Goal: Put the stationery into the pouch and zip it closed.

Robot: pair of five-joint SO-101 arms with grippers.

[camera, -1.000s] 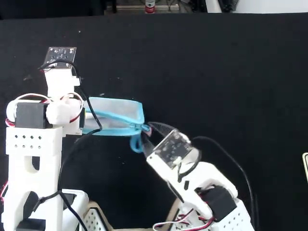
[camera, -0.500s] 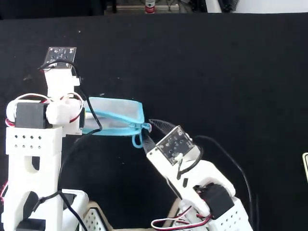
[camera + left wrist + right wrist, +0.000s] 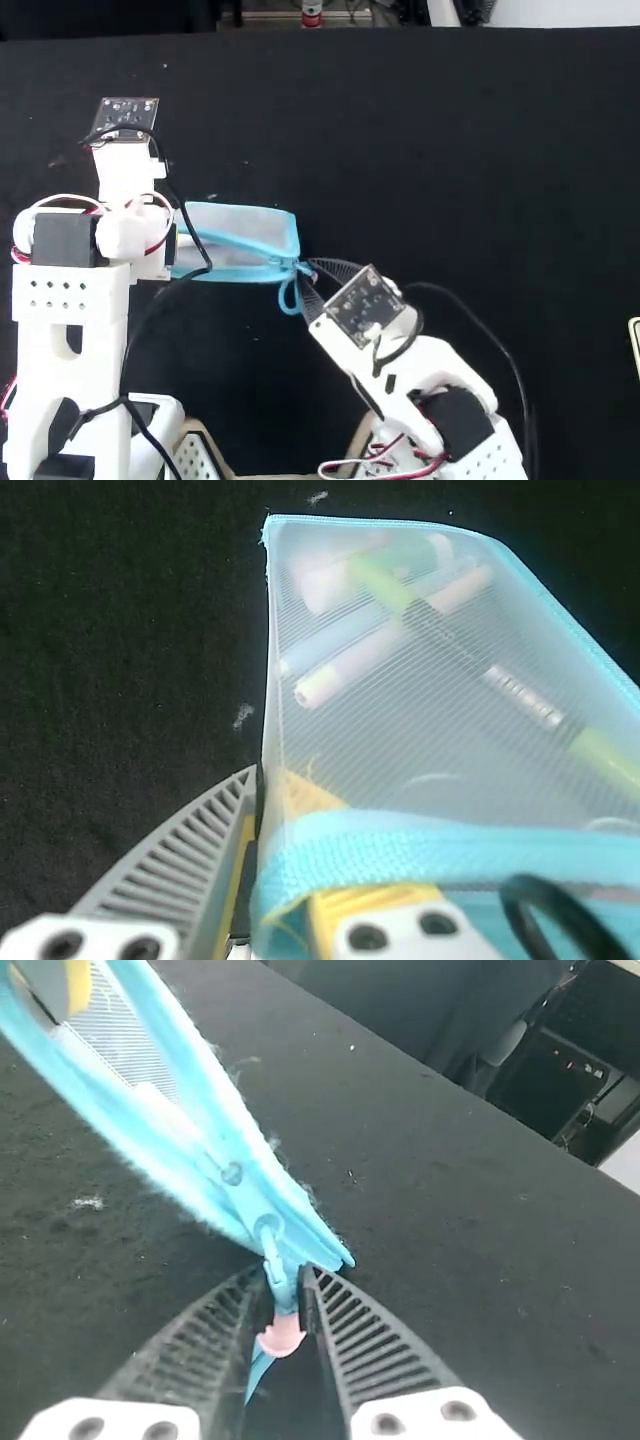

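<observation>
Right end effector (image 3: 285, 1282) back at pouch (image 3: 235, 236), pinching zipper pull (image 3: 280, 1338)

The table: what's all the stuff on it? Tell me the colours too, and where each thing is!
pouch: one, see-through mesh with light blue trim, between the two arms.
pens and markers: several, green, white and pale, inside the pouch.
zipper pull: one, blue with a pink tip, at the pouch's end nearest the right arm.
table: one, black, under everything.
left end effector: one, grey and yellow, clamped on the pouch's other end.
right end effector: one, grey, pinching the zipper pull.
</observation>
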